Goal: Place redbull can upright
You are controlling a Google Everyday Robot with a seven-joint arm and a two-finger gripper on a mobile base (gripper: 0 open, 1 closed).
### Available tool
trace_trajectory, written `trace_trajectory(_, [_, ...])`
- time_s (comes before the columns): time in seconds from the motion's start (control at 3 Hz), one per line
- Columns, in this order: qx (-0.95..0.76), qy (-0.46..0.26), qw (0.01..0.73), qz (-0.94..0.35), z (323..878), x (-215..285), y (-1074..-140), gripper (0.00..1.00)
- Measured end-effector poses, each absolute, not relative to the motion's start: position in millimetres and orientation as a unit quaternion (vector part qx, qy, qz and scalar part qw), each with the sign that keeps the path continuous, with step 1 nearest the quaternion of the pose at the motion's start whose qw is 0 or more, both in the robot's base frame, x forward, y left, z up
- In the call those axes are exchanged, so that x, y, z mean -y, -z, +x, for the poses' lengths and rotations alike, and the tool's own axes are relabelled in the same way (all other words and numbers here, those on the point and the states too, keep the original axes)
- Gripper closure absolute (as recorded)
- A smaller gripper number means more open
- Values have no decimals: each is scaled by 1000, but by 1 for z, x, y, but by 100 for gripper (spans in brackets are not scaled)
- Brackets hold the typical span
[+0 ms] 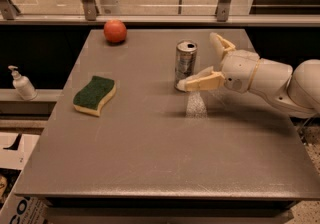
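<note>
The redbull can (185,64), slim and silver with a shiny pull-tab top, stands upright on the grey table (150,138), right of centre toward the back. My gripper (200,63) is just to the right of the can with its fingers spread wide. The near finger (202,82) reaches past the can's base on the front side. The far finger (219,45) points up behind and to the right. Neither finger grips the can.
A red round fruit (115,31) lies at the table's back left. A green and yellow sponge (94,95) lies on the left side. A soap dispenser (22,84) stands on a ledge off the left edge. A glass rail runs behind the table.
</note>
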State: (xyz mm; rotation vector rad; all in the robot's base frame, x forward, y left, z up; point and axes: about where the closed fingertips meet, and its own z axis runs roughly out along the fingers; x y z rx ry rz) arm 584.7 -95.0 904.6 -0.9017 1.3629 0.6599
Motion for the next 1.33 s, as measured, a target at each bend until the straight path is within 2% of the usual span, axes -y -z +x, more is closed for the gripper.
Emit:
trace_trajectory(0.67, [-599,-242,643,-411,579,148,-941,0])
trace_trajectory(1.0, [-603,-222,645,-414,557,193,-956,0])
trace_trajectory(1.33, [-603,-222,645,-414,557,193,-956,0])
